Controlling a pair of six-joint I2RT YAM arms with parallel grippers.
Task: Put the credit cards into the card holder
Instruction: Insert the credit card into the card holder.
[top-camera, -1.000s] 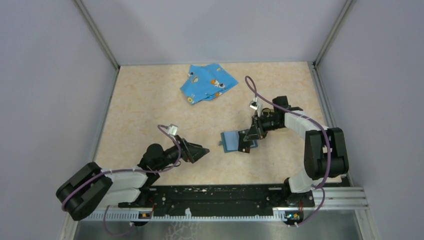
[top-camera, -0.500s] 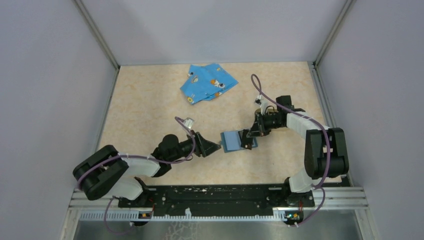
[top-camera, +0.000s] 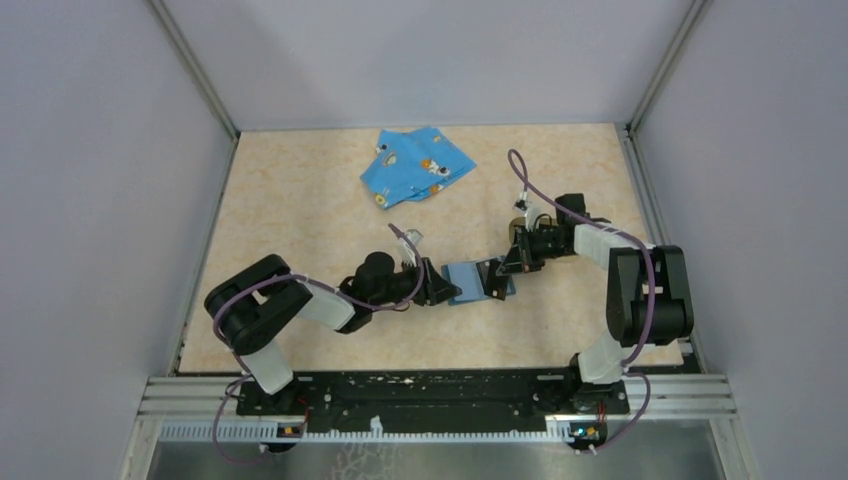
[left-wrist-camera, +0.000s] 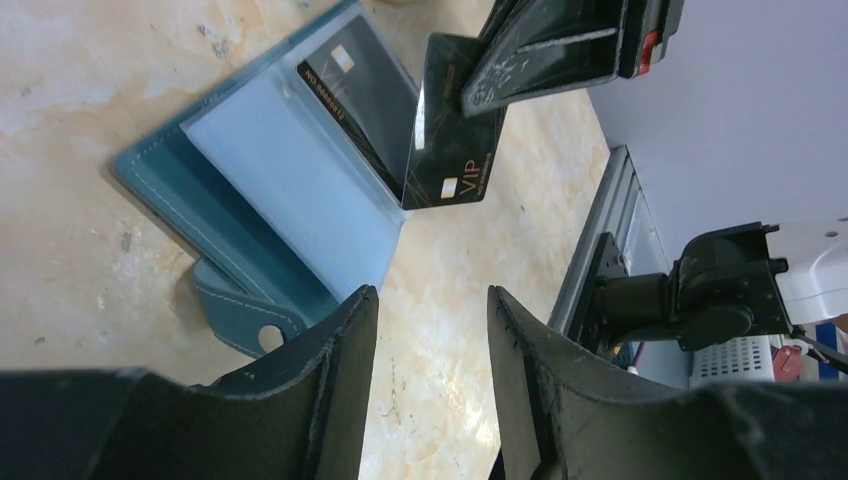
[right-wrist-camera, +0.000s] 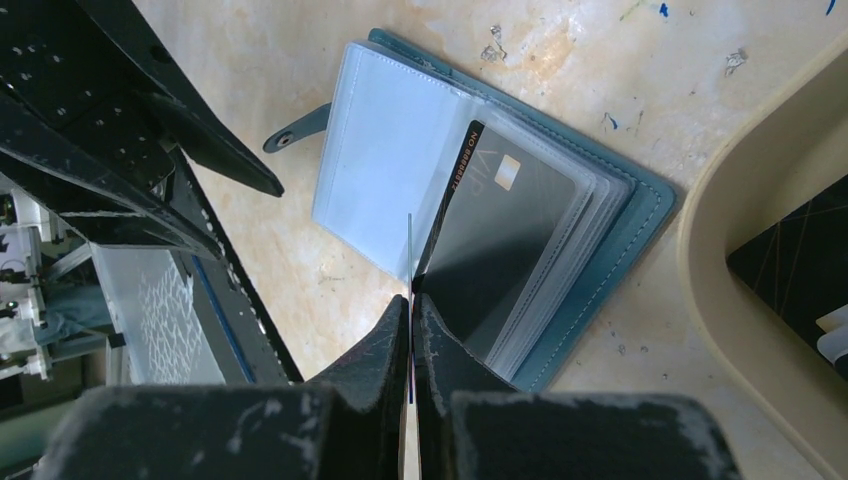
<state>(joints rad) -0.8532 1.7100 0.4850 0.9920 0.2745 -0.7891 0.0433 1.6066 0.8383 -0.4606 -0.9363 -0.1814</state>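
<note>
Right wrist view: my right claw pinches a thin glossy black plastic card on edge over the open teal stitched card holder, whose clear sleeve holds a second black card lettered "VIP". This view also shows the smooth tan oval tray beside the holder. Left wrist view reads gold "VIP" on the pinched card; my left claw stands spread, empty, by the holder's snap tab.

1. Bright, even and diffuse from overhead in the top view; only faint, short shadows on the tabletop.
2. Crisp through the middle of both wrist views; slightly soft on the near left gripper.
3. Pale sheen on the clear sleeves of the card holder; darker shade on the sleeved credit card beside the right gripper.
</note>
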